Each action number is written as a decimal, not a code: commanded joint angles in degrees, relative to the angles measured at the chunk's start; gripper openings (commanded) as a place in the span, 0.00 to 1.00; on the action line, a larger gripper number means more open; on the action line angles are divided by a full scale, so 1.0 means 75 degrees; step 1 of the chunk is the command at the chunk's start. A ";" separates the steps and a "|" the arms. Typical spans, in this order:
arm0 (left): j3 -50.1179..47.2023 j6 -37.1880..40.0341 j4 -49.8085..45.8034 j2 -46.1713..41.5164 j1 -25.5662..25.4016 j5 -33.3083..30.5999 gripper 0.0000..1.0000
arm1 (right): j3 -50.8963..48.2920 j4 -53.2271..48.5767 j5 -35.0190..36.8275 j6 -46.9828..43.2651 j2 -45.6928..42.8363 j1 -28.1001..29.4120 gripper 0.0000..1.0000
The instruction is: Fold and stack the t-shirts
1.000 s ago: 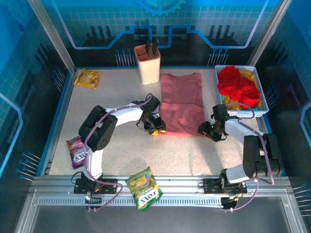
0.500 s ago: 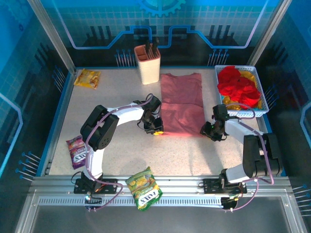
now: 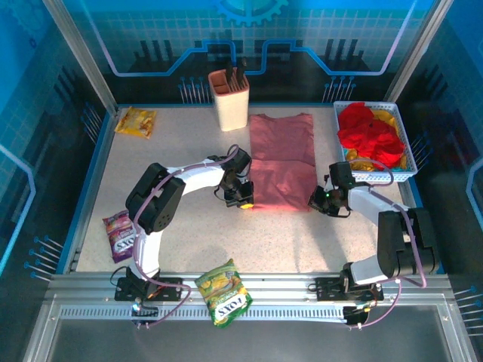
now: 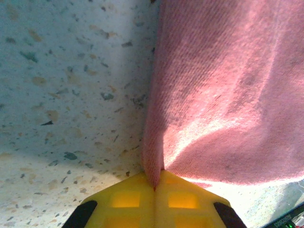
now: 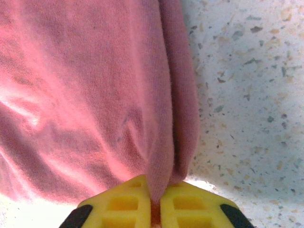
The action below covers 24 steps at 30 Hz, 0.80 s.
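Observation:
A salmon-pink t-shirt (image 3: 281,160) lies flat in the middle of the table, folded into a long strip. My left gripper (image 3: 246,200) is shut on the shirt's near left corner; its yellow fingers (image 4: 128,202) pinch a fold of the pink cloth (image 4: 228,85). My right gripper (image 3: 315,202) is shut on the near right corner, with a pink fold (image 5: 164,142) squeezed between its yellow fingers (image 5: 118,206). Red t-shirts (image 3: 370,132) and yellow cloth (image 3: 389,118) are heaped in the white basket (image 3: 400,175) at the right.
A beige knife block (image 3: 229,98) stands behind the shirt's far left corner. Snack packets lie at the far left (image 3: 136,121), the near left (image 3: 119,234) and on the front rail (image 3: 223,291). Blue walls close the table on three sides.
Both grippers have closed on the near corners of the pink shirt. The right gripper slid a little left onto the cloth edge.

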 commanded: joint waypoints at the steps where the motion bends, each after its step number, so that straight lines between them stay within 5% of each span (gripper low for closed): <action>1: 0.0054 0.0086 0.0028 0.0070 -0.0017 -0.0311 0.00 | -0.0226 0.0080 -0.0082 0.0029 -0.0205 0.0046 0.04; 16: -0.1457 0.0418 -0.0223 -0.1704 -0.0128 -0.0304 0.00 | -0.0836 -0.1602 0.0029 0.0347 -0.2339 0.0357 0.00; 24: -0.3220 -0.0633 0.0098 -0.3520 -0.0861 -0.0382 0.00 | -0.1232 -0.3334 0.0215 0.0963 -0.4450 0.0882 0.00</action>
